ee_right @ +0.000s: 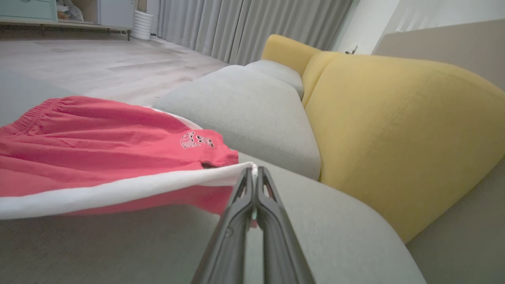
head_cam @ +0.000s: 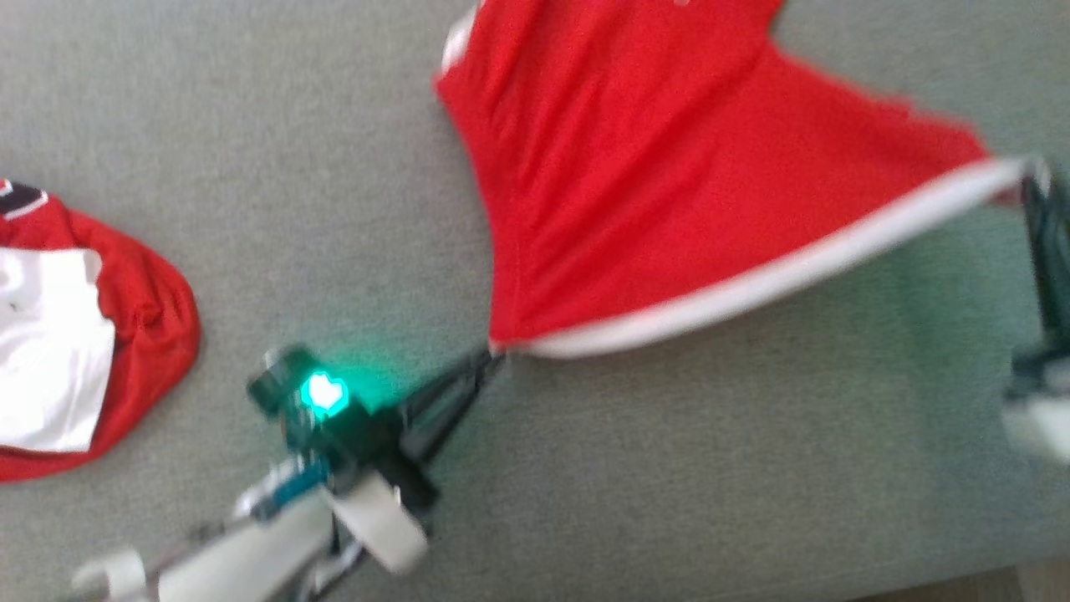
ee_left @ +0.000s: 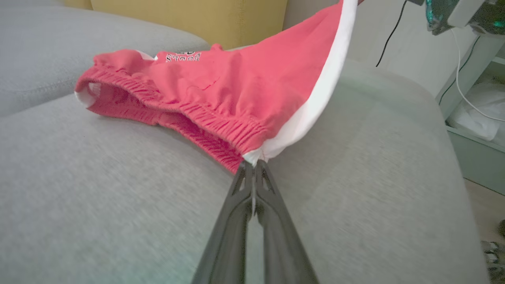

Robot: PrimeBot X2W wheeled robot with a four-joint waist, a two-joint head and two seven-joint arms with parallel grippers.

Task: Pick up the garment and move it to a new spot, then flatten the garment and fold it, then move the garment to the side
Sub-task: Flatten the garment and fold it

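Note:
The garment is a pair of red shorts with a white side stripe, stretched over the grey sofa seat. My left gripper is shut on the waistband corner of the garment, where the stripe ends. My right gripper is shut on the other end of the white stripe, at the leg hem of the garment. The stripe edge hangs taut between the two grippers, lifted off the cushion, while the far part rests on the seat.
A second red and white piece of clothing lies crumpled at the left of the seat. Yellow back cushions rise behind the seat. A pale shelf unit with cables stands past the sofa's end.

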